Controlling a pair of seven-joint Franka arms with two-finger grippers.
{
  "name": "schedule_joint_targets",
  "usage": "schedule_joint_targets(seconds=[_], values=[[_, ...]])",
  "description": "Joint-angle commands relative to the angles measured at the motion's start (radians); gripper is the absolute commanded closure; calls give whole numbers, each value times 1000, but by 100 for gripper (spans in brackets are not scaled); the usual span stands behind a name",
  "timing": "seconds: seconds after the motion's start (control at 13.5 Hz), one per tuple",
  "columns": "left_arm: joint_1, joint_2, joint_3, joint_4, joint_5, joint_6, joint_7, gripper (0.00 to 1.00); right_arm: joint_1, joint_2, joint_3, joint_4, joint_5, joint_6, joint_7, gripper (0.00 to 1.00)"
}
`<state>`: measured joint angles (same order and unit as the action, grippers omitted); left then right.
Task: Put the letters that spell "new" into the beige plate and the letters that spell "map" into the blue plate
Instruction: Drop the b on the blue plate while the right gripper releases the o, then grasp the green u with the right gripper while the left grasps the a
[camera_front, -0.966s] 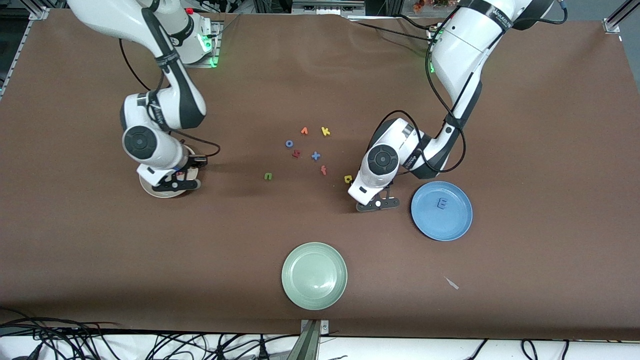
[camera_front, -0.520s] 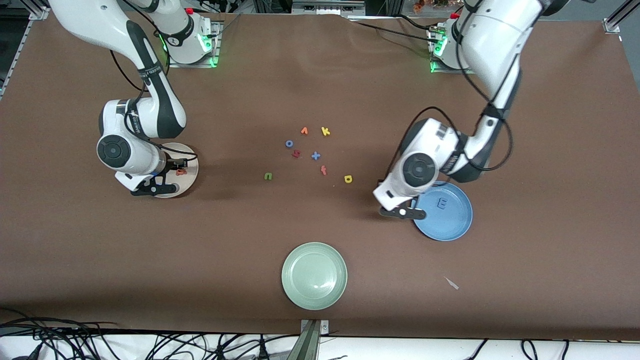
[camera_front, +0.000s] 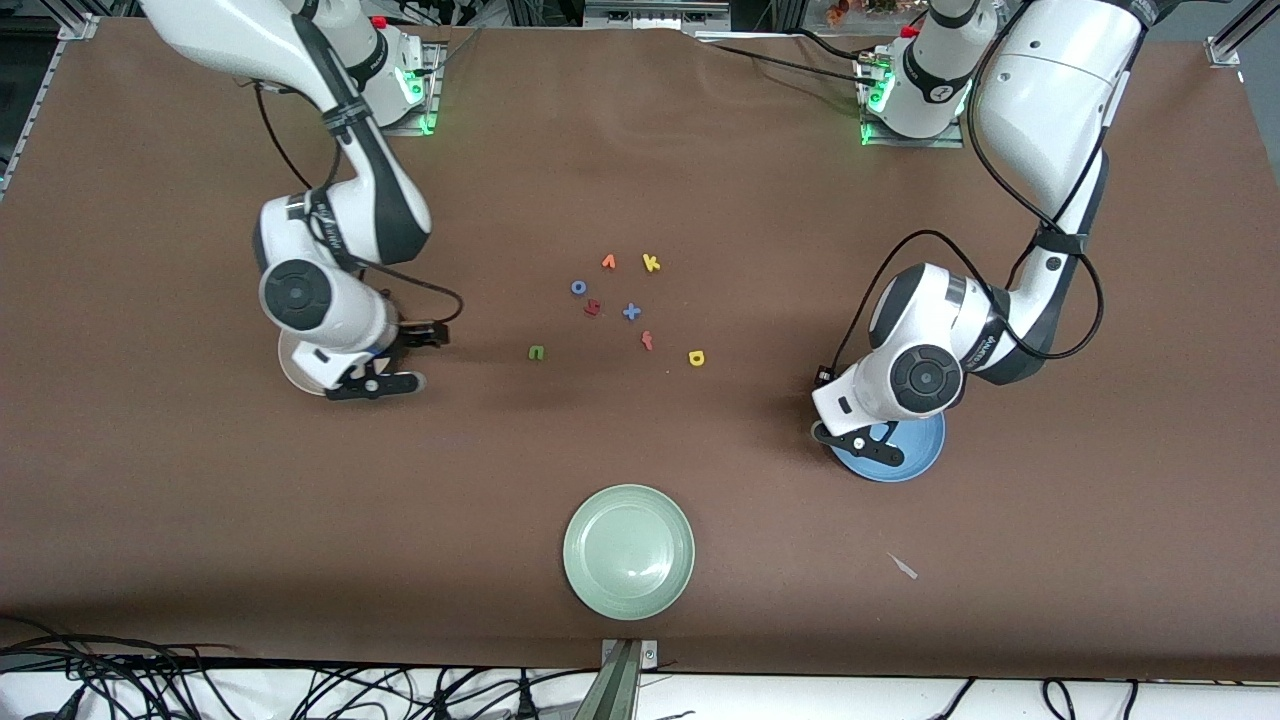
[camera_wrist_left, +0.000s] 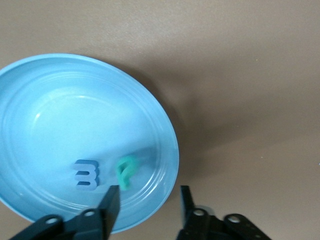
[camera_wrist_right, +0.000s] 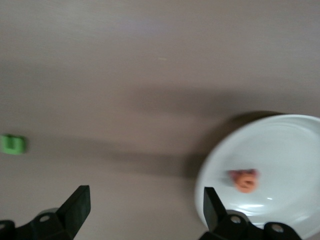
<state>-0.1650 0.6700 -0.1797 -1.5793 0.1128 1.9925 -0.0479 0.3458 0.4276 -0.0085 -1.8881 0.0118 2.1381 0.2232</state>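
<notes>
Left end effector (camera_wrist_left: 147, 200) parted, dropping the teal p (camera_wrist_left: 125, 172) beside the blue m (camera_wrist_left: 86, 175) in the blue plate (camera_wrist_left: 45, 95); right end effector (camera_wrist_right: 145, 210) gaped wide, empty, leaving the yellow a (camera_front: 697, 357) next.

The left gripper (camera_wrist_left: 147, 200) hangs low with its jaws parted and empty. The right gripper (camera_wrist_right: 145, 205) hangs low too, jaws spread wide, holding nothing.

A big brown worktop (camera_front: 640, 150) fills almost the whole front view. Its top is flat and dull, with soft dark shadows on it. Silver metal rails (camera_front: 60, 20) sit at its corners. Along its near edge runs a white strip where many black cables (camera_front: 200, 690) lie in a tangle. A small metal bracket (camera_front: 622, 668) sticks up in the middle of that edge.
</notes>
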Motion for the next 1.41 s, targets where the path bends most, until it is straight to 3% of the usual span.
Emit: schedule_joint_targets(seconds=[0.0,0.3,0.59,0.82,0.97,1.34], values=[[-13,-15,-12,-1,1,0,4,0,-4,103,76,110,20,-9,128,0],[-120,-9,-27,32,-1,-4,-207,0,-4,198,140,202,20,23,280,0],[-258,66,-26,122,-53,14,-441,0,64,246,148,215,14,104,435,0],[-303,97,-26,139,-58,34,-458,0,71,266,148,212,19,135,436,1],[-307,108,-26,122,-85,145,-501,0,76,272,148,208,19,140,436,5],[-349,152,-24,117,-122,200,-527,0,91,283,148,184,19,155,435,17]])
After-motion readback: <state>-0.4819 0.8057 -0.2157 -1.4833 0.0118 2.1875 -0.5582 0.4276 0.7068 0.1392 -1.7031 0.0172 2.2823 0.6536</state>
